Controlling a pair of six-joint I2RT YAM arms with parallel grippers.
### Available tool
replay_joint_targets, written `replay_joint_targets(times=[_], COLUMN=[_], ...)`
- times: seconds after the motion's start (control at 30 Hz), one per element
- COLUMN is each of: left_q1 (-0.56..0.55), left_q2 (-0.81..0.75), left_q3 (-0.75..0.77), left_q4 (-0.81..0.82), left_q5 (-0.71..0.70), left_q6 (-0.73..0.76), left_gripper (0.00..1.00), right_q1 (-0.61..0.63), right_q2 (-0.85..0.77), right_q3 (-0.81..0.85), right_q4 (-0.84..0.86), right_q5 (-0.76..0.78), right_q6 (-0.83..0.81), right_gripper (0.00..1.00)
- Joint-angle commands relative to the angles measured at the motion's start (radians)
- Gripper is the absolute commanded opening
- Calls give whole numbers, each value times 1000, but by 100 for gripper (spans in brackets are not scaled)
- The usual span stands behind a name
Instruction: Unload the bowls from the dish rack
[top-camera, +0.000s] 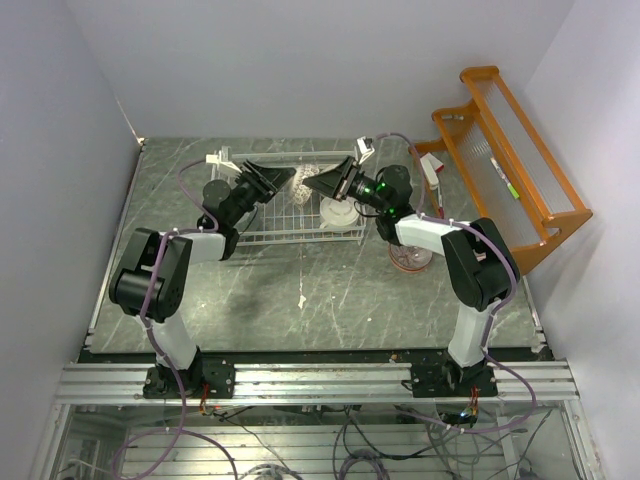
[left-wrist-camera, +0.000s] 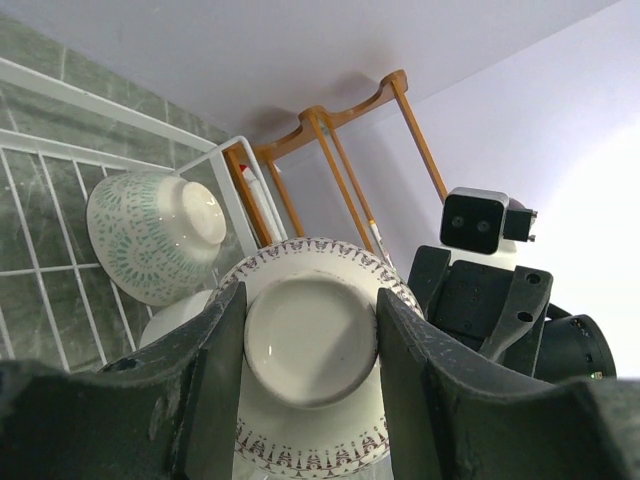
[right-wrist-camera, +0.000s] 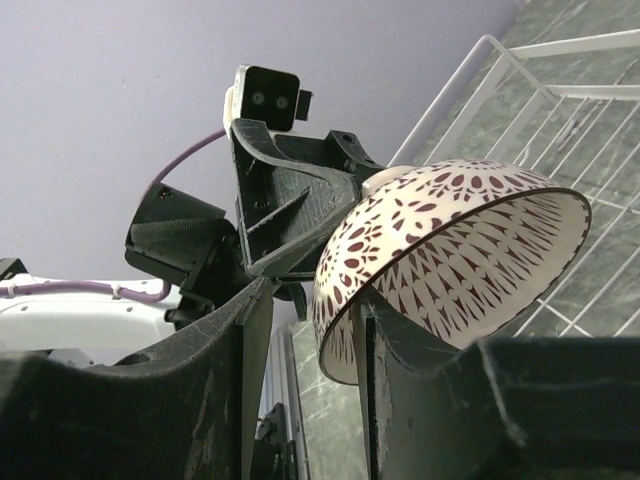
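The white wire dish rack (top-camera: 262, 228) stands mid-table. My left gripper (top-camera: 277, 181) is shut on the foot ring of a red-and-white patterned bowl (left-wrist-camera: 310, 345), held on its side above the rack; it also shows in the top view (top-camera: 303, 186). My right gripper (top-camera: 325, 183) is open, and the bowl's rim (right-wrist-camera: 450, 250) sits between its fingers, the right finger (right-wrist-camera: 420, 360) against the inside and the left finger apart from it. A green-patterned bowl (left-wrist-camera: 155, 235) and a plain white bowl (top-camera: 340, 213) lie in the rack.
The orange wooden shelf rack (top-camera: 510, 150) stands at the far right. A reddish bowl (top-camera: 410, 258) sits on the table right of the dish rack, under my right arm. The rack's rim (right-wrist-camera: 500, 60) runs behind the held bowl.
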Motion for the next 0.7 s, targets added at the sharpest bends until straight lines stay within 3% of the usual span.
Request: replay_joint_targets(times=[0.0,0.3,0.6,0.67], left_q1=[-4,-4,-7,-7], left_q2=[-63,-89,-74,-76], left_q3=[-22,-60,-68,-63], left_q4=[207,244,274,262], left_q5=[-51,-106,-101,-96], left_q6=[-47,-55,-72,-66], left_gripper=[7,7,7,7], right_q1=[4,5,13,12], right_q2=[-37,-28,-5,-6], right_q3=[-18,-14,1,-3], right_q4=[55,87,137,140], right_q5=[20,22,13,10], right_q6=[13,35,68,59], right_gripper=[38,37,1,0])
